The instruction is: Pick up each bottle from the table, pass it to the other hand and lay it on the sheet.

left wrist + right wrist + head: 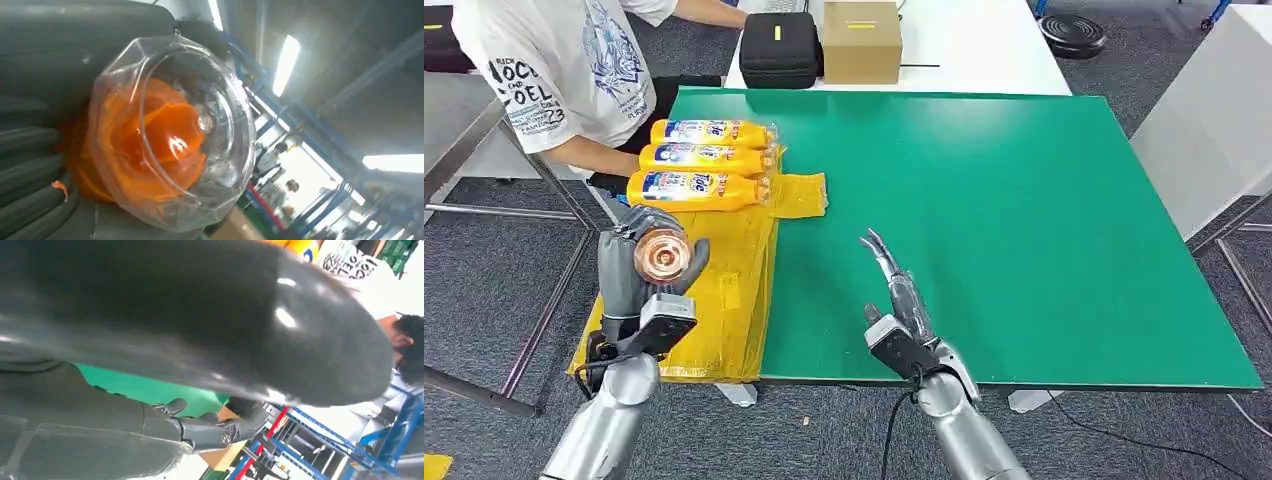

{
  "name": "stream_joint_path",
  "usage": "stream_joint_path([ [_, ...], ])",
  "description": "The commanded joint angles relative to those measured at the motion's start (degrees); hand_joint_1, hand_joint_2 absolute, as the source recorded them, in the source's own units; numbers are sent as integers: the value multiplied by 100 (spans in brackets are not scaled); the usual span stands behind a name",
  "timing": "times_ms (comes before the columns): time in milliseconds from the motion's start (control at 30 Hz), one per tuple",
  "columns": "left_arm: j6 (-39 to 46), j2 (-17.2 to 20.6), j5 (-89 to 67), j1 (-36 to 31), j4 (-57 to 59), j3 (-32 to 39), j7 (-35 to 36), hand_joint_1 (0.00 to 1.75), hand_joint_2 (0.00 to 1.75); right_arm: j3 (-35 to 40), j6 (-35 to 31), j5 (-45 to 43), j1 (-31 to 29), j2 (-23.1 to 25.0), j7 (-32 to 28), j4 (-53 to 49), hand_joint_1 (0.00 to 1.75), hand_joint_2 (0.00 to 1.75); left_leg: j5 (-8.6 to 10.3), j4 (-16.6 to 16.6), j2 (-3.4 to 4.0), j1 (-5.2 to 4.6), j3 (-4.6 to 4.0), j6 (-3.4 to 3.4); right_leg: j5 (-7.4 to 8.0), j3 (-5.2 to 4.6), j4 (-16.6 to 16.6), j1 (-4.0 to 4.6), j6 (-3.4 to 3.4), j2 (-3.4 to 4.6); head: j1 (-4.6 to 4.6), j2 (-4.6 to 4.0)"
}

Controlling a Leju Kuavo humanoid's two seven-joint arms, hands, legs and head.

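Observation:
My left hand [629, 262] grips a bottle [662, 256] upright over the yellow sheet [724, 290], its clear cap end facing the head camera. In the left wrist view the bottle's clear cap [172, 132] with orange inside sits against my dark fingers [30, 150]. Three yellow bottles [696, 160] lie side by side at the far end of the sheet. My right hand [894, 290] hovers over the green table [1024, 220] near its front edge, fingers extended and apart, holding nothing. The right wrist view shows its thick thumb [200, 315] and dark fingers [215, 427].
A person in a white printed shirt [564, 60] sits at the table's far left, one hand by the lying bottles. A black case [779, 48] and a cardboard box [862, 40] sit on a white table beyond the green one.

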Motion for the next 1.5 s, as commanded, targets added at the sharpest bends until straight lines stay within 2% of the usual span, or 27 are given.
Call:
stream_joint_path([
  [33,-400,520,-921,-240,569,-614,626,175,175,-515,160,29,31,-218,-7,-277,0,0,-13,0,-10,10,34,-15,-16,40,-2,10,-13,-14,0,0],
  [133,-400,520,-921,-240,569,-614,626,175,175,-515,160,29,31,-218,-7,-277,0,0,-21,5,-2,17,42,-18,-20,47,-2,18,-16,-8,0,0],
  [167,-476,544,-973,-262,574,-640,679,175,175,-516,145,45,38,-202,-7,-280,0,0,-9,-1,-3,7,20,-10,-10,23,-2,8,-9,-9,2,0],
  [267,-1012,790,-1934,-518,879,-1036,1358,175,175,-507,156,-40,46,-289,-7,-413,0,0,-29,5,2,19,55,-21,-28,60,-1,20,-19,-7,2,0],
  [333,-1272,863,-2409,-739,1238,-1269,1618,175,175,-477,169,-116,50,-340,-7,-496,0,0,-4,-1,-13,5,17,-9,-9,20,0,5,-8,-16,0,0],
  [367,-1361,921,-2906,-912,1502,-1479,1858,175,175,-462,189,-144,49,-352,-7,-543,0,0,-10,2,-18,11,29,-14,-16,36,0,12,-12,-22,2,0],
  [467,-1327,859,-3088,-1098,1836,-1546,1906,175,175,-508,194,-138,34,-337,-7,-554,0,0,-7,1,-21,11,29,-14,-15,37,-1,12,-13,-26,2,0],
  [667,-1637,894,-4515,-1926,3149,-2437,2554,175,175,-757,383,23,44,-285,-5,-746,0,0,1,-1,-23,6,15,-9,-8,21,-1,6,-8,-25,4,0],
  [800,-1504,582,-5098,-2534,4396,-3043,2920,175,175,-802,469,46,-170,-276,10,-507,0,0,-4,5,-19,12,28,-14,-12,38,-1,13,-11,-25,2,0],
  [900,-1491,527,-4956,-2587,4782,-2993,2708,175,175,-843,459,63,28,-286,21,-686,0,0,-9,7,-17,15,35,-17,-16,45,-1,16,-12,-23,2,0],
  [967,-1499,524,-4846,-2559,4859,-2939,2623,175,175,-861,454,77,84,-310,17,-725,0,0,3,-2,-8,4,12,-8,-3,15,-3,4,-4,-10,2,0],
  [1100,-1492,523,-4841,-2550,4863,-2941,2617,175,175,-865,453,78,81,-313,16,-726,0,0,-16,8,-2,15,38,-19,-19,43,2,15,-13,-10,2,0],
  [1133,-1601,491,-4778,-2563,4913,-2924,2586,175,175,-863,461,86,44,-315,14,-680,0,0,-2,2,-2,6,16,-11,-7,18,0,7,-7,-8,0,0],
  [1233,-1683,434,-4604,-2548,4946,-2846,2490,175,175,-862,464,98,-2,-316,11,-640,0,0,-9,9,-3,11,23,-15,-12,28,2,12,-9,-9,2,0],
  [1333,-1907,278,-3893,-2490,4970,-2388,2222,175,175,-868,447,114,-17,-321,9,-609,0,0,0,3,-3,6,9,-9,-3,13,-1,7,-5,-7,2,0],
  [1500,-2173,264,-3071,-2511,4768,-1842,2006,175,175,-836,412,134,-39,-309,-4,-549,0,0,-4,4,0,9,14,-12,-5,19,-1,9,-8,-3,2,0],
])
